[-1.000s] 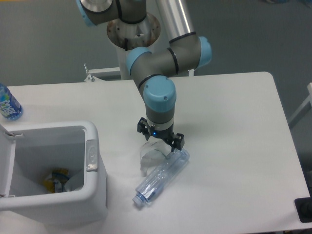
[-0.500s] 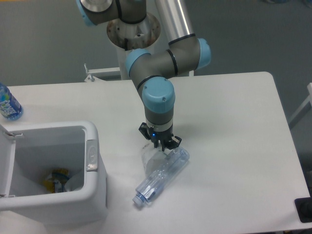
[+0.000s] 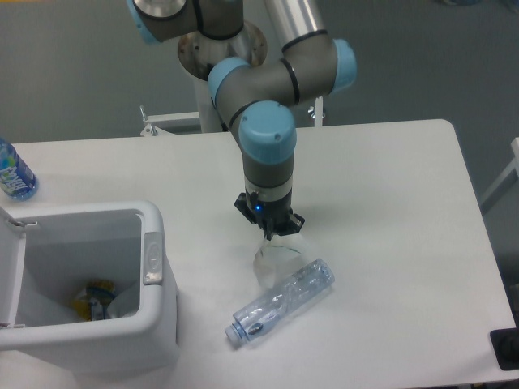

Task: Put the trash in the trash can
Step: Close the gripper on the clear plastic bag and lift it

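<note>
Camera view: gripper [image 3: 270,233] had jaws closed above clear cup [image 3: 272,261], cup resting on table [image 3: 389,203], touching water bottle [image 3: 280,302]. Best to grip cup and lift clear first, then carry left over trash can [image 3: 154,284].

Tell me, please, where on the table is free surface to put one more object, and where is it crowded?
Free: the wide right part of the table, right of the gripper, and the back strip between the blue-label bottle and the arm. Crowded: the front, where the clear cup, water bottle and trash can sit close.
</note>
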### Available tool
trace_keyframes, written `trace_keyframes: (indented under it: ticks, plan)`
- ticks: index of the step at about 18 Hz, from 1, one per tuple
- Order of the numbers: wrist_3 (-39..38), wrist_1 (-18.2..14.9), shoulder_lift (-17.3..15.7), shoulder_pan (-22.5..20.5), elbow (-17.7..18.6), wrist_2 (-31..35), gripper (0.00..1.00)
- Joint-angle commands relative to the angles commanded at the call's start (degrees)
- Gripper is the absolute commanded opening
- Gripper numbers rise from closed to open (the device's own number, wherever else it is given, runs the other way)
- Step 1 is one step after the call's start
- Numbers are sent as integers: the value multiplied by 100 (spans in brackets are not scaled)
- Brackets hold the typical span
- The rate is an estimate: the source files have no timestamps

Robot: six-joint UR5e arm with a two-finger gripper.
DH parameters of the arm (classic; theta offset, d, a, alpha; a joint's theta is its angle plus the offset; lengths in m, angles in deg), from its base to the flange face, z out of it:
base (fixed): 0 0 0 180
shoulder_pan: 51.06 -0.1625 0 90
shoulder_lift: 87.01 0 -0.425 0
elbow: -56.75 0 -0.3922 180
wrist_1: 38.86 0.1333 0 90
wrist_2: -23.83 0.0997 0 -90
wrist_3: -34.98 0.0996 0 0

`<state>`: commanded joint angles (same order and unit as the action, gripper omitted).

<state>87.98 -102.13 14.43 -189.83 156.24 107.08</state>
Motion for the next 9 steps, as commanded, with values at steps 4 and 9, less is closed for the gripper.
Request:
trace_keyframes:
  ticks: [4,9]
  plan:
    - [-61,-62,-422,-220,-70,-1002,0]
    - [-1332,35,-398,-527,-1245,-2117,0]
